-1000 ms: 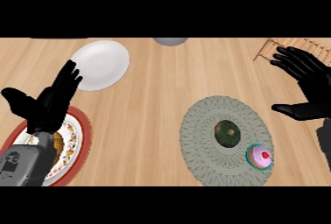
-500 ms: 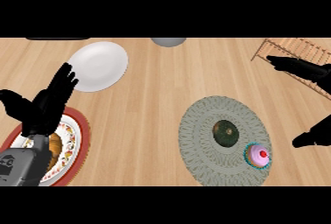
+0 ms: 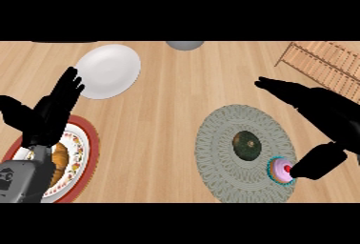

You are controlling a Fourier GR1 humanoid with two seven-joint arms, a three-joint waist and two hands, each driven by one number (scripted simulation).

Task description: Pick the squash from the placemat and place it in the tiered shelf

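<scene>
Right hand (image 3: 325, 116) has dropped lower vs. prior frame, fingers spread, thumb beside cupcake (image 3: 283, 169). Squash (image 3: 246, 144) sits mid-placemat (image 3: 219, 143), untouched; looks rigid, smooth, likely slippery—grasp across its short width. Left hand (image 3: 48, 114) rests open. Tiered shelf (image 3: 325, 61) top right.

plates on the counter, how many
2: a plain white plate at the upper left, and a red-rimmed patterned plate at the lower left, partly hidden under the left hand.
</scene>
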